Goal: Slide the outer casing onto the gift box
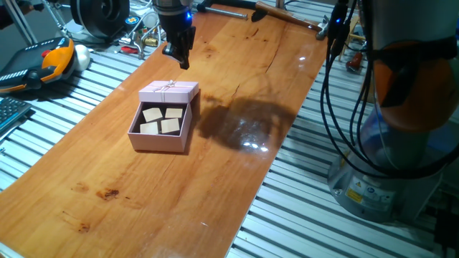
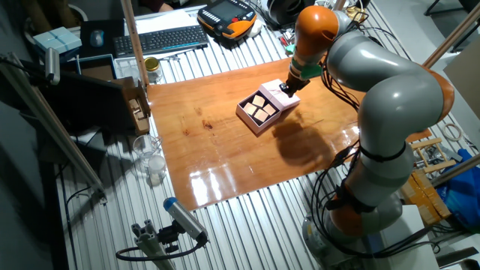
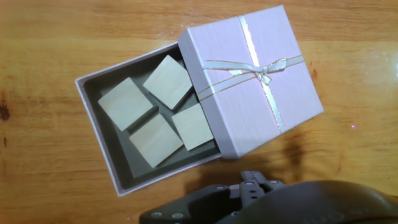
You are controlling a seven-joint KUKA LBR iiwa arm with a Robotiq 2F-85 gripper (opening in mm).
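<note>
The gripper [image 1: 181, 56] hangs just above the far edge of the outer casing [image 1: 169, 91], touching nothing; its jaws are closed. Below it, the pale pink casing with its thin bow sits partway over one end of the gift box [image 1: 159, 129], a little askew in the hand view. The tray's four tan squares [image 3: 154, 111] show in the uncovered part. Both rest on the wooden table [image 1: 237, 150].
</note>
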